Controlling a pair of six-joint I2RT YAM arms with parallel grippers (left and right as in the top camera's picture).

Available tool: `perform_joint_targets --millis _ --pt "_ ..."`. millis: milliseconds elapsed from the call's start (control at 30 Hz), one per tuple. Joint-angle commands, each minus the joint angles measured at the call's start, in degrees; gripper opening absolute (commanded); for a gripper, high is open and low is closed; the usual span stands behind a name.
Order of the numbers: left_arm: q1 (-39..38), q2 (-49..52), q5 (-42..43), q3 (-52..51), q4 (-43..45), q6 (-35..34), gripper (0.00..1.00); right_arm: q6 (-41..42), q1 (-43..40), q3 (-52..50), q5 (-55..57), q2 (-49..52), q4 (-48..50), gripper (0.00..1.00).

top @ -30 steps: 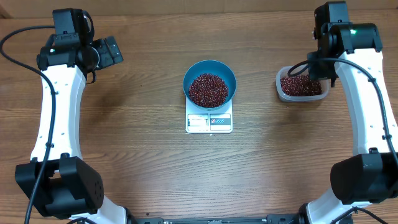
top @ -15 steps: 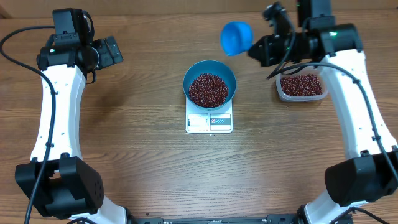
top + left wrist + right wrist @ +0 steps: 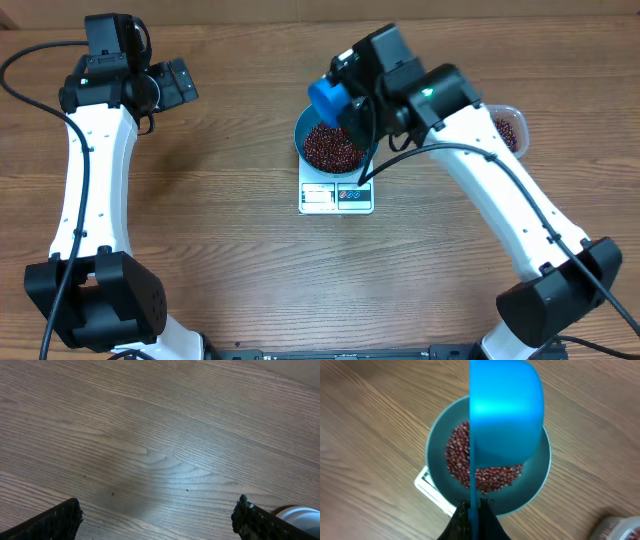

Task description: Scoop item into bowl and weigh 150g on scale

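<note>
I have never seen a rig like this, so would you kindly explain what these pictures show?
These are two white-and-black robot arms at a wooden table. One picture looks down from above; the other two come from a camera on each wrist. A round bright blue bowl of small red-brown beans sits on a white square scale. A clear plastic tub with more beans stands near the right arm. The right hand is shut on the handle of a small blue scoop, held over the bowl. The left hand is open and empty.
</note>
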Motion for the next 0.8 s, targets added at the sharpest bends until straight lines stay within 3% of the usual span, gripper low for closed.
perform_joint_targets --millis 0,767 --pt "-0.5 0.5 0.2 0.4 0.1 -0.2 1.0 -1.8 2.0 -2.8 8.5 1.9 0.2 0.04" --pt "-0.5 0.5 0.2 0.4 0.1 -0.2 1.0 -2.0 2.2 -10.9 7.3 2.9 5.6 0.04"
